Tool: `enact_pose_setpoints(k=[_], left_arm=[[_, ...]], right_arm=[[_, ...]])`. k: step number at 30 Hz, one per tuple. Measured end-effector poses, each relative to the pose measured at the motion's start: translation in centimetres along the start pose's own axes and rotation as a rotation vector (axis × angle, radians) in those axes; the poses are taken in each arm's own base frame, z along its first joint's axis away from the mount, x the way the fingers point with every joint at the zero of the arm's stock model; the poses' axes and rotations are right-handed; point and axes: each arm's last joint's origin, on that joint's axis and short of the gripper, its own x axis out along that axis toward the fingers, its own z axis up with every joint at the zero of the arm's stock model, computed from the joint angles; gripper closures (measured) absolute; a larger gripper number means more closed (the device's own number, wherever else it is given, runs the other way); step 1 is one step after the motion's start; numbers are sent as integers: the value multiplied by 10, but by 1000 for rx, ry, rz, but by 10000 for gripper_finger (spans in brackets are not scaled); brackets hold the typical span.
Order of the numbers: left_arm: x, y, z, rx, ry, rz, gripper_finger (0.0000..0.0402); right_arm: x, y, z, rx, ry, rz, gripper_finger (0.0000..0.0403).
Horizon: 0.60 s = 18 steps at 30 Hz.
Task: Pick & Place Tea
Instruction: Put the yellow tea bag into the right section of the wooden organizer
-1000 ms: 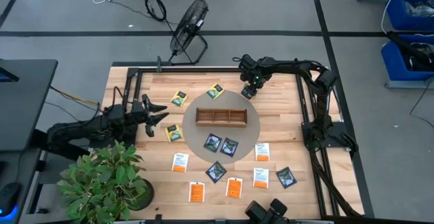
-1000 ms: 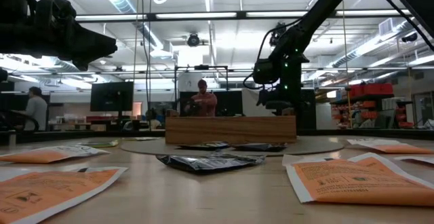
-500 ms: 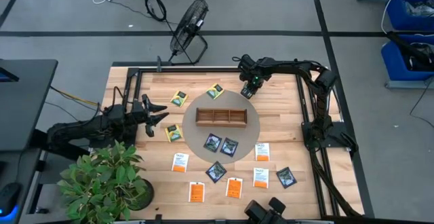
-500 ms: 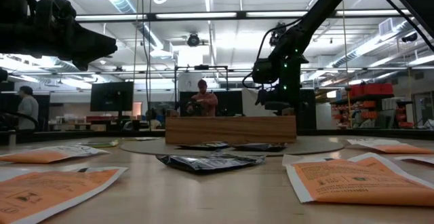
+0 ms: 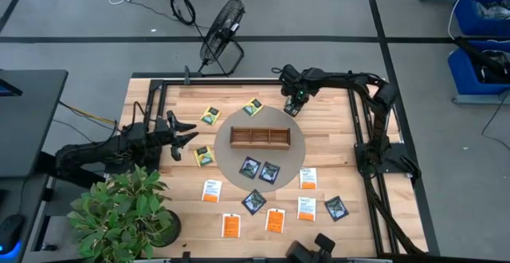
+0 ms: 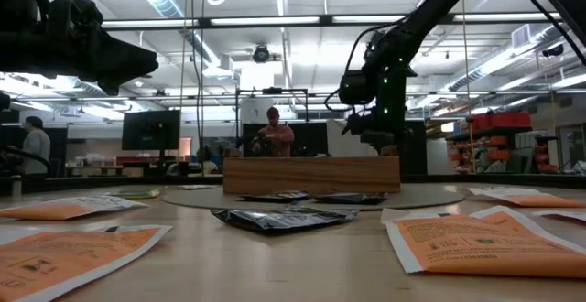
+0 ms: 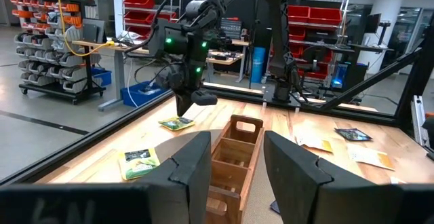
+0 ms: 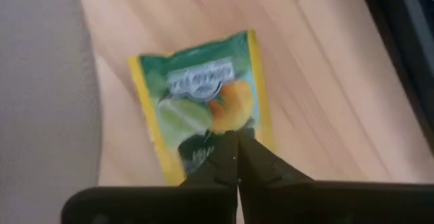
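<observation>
Wooden and long, the compartmented tray (image 5: 259,137) sits on a grey round mat (image 5: 293,151) mid-table, and as far as the overhead view shows its compartments look empty, so the job seems barely begun. The small flat tea packets (image 5: 268,172), yellow-green, dark, white-and-orange and orange, lie scattered around it on the table. The right gripper (image 8: 235,157) hangs over the far edge, fingers pinched together over a yellow-green packet (image 8: 201,112), though whether they grip it is unclear; the left gripper (image 7: 235,173) waits parted, empty, beside the tray.
</observation>
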Motion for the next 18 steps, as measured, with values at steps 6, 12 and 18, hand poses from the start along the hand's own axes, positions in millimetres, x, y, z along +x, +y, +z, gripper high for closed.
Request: enact_pose_setpoints(k=[6, 12, 18], left_arm=[[0, 0, 0, 0, 0, 1, 259], [0, 0, 0, 1, 0, 0, 259], [0, 0, -1, 2, 6, 0, 259]], right_arm=[[-19, 3, -8, -24, 22, 15, 398], [-20, 8, -8, -116, 11, 123, 323], [-20, 19, -5, -250, -20, 128, 188]])
